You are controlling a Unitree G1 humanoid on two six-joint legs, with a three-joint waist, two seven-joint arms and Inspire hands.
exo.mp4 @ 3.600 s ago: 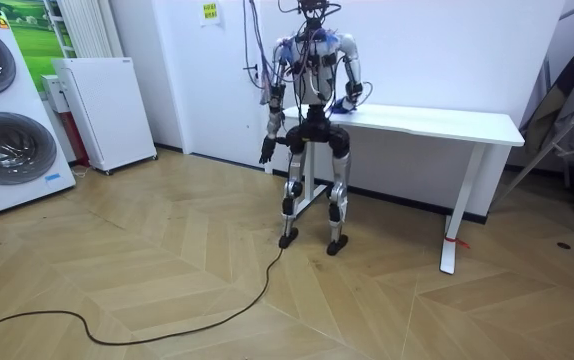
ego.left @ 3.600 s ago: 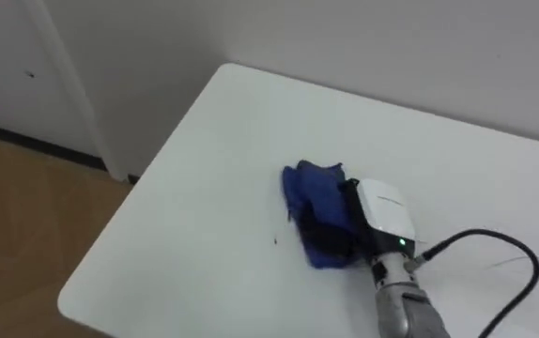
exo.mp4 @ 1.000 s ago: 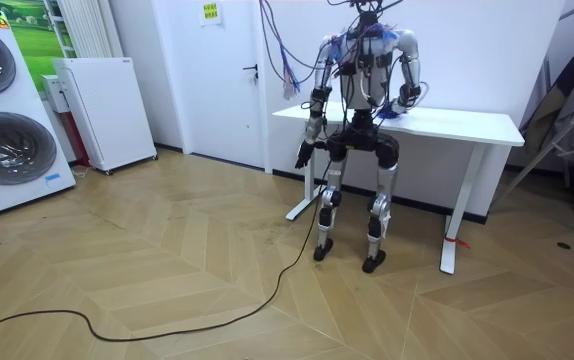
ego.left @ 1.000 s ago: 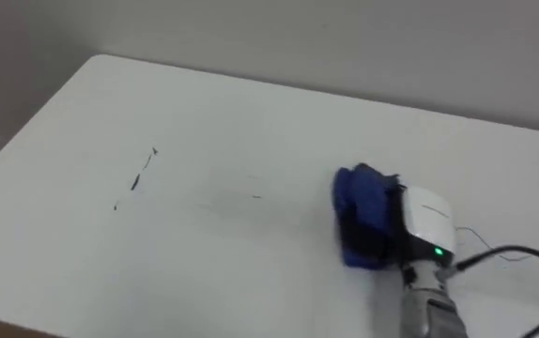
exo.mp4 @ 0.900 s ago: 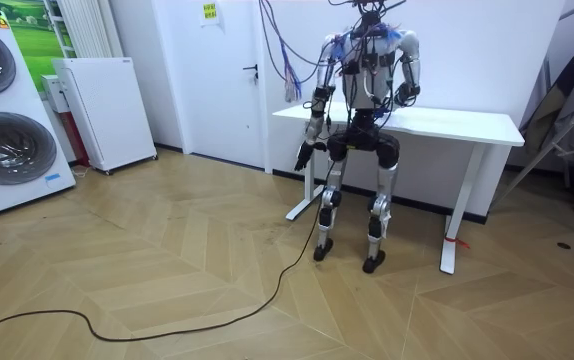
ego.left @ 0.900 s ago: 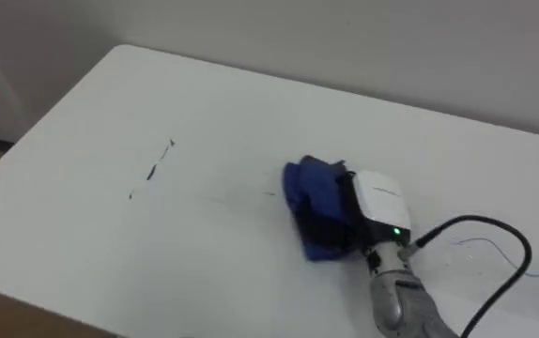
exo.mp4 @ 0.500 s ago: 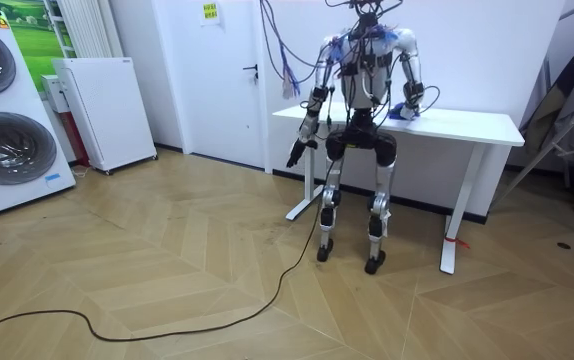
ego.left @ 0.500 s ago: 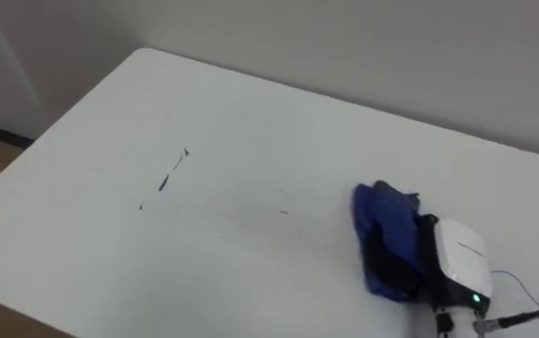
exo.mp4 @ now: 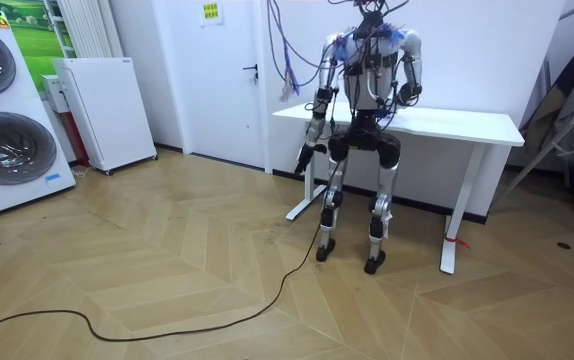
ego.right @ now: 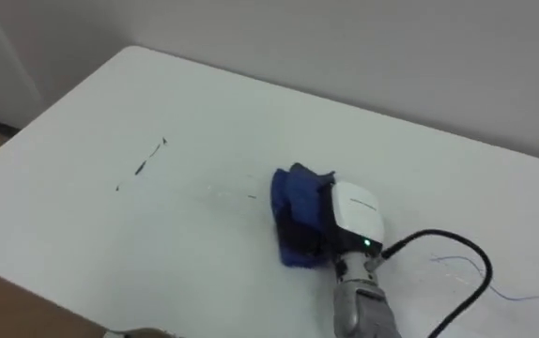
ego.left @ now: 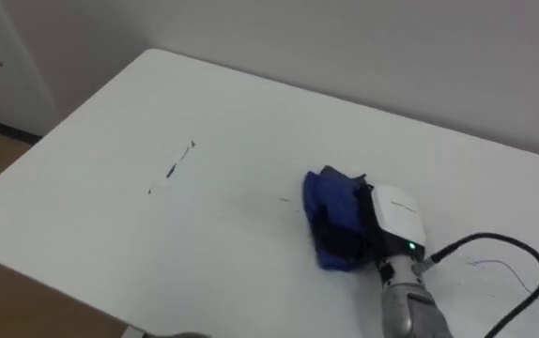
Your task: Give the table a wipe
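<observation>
The blue cloth [ego.left: 331, 211] lies bunched on the white table [ego.left: 110, 216], right of centre, under the front of the right hand [ego.left: 393, 218]. Whether that hand presses flat or clutches the fabric cannot be told (its front merges with the folds). The left hand [exo.mp4: 305, 158] hangs by the hip; its state is unreadable. Dark marks [ego.left: 171, 171] lie well left. The cloth is judged soft, light and prone to bunching: hold it from above with broad pressure.

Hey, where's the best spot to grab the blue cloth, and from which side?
Probably its bunched left edge, pinched from above on the left. That part of the cloth lies free on the table, while the right hand rests over its right part.
</observation>
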